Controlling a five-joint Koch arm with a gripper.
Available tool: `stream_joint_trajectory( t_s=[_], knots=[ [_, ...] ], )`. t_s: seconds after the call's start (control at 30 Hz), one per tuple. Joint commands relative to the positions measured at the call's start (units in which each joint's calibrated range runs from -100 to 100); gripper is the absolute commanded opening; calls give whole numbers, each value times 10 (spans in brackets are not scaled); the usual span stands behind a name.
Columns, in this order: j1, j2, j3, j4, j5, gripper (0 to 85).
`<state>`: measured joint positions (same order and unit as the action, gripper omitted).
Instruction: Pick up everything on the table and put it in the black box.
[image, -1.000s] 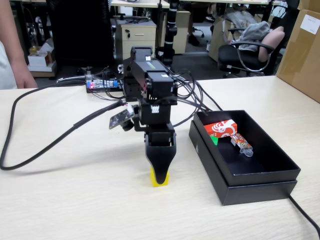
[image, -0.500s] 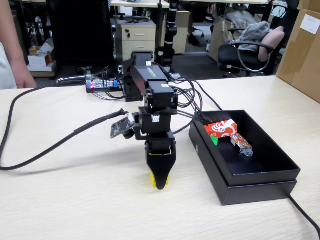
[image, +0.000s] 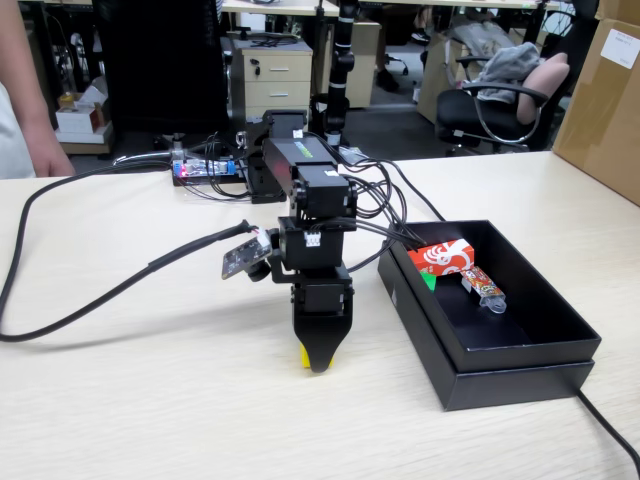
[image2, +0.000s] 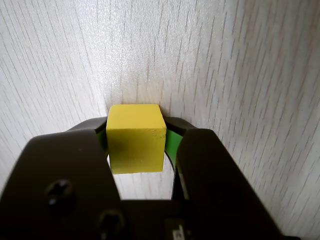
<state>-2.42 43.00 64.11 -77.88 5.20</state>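
Note:
My gripper (image: 317, 362) points straight down at the table (image: 150, 400), left of the black box (image: 520, 375). In the wrist view the gripper (image2: 136, 132) is shut on the yellow cube (image2: 136, 145), its green-lined jaws pressed to both sides; a sliver of the yellow cube (image: 303, 355) shows at the gripper's left in the fixed view. Whether the cube touches the table I cannot tell. The red carton (image: 445, 260) with white swirls lies in the box's far left corner, with a bit of the green cube (image: 430, 281) showing under it.
A slim colourful wrapped packet (image: 483, 287) lies in the box beside the carton. Thick black cables (image: 90, 300) cross the table at left. A brown cardboard carton (image: 608, 100) stands at the far right edge. A person's arm (image: 30, 110) is at the far left.

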Motion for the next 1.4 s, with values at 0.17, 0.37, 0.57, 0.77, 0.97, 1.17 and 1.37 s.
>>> stream_joint_trajectory(
  t_s=[0.17, 0.37, 0.57, 0.77, 0.97, 1.17, 1.37],
  knots=[
    [29, -288, 4, -86, 2, 104],
    [89, -494, -144, -85, 21, 105],
    [155, -513, -182, -80, 60, 106],
    [176, -409, -136, -75, 75, 106],
    [171, -311, -97, -75, 74, 108],
    [167, -262, -94, -75, 73, 132],
    [161, -257, -124, -76, 71, 255]
  ],
)
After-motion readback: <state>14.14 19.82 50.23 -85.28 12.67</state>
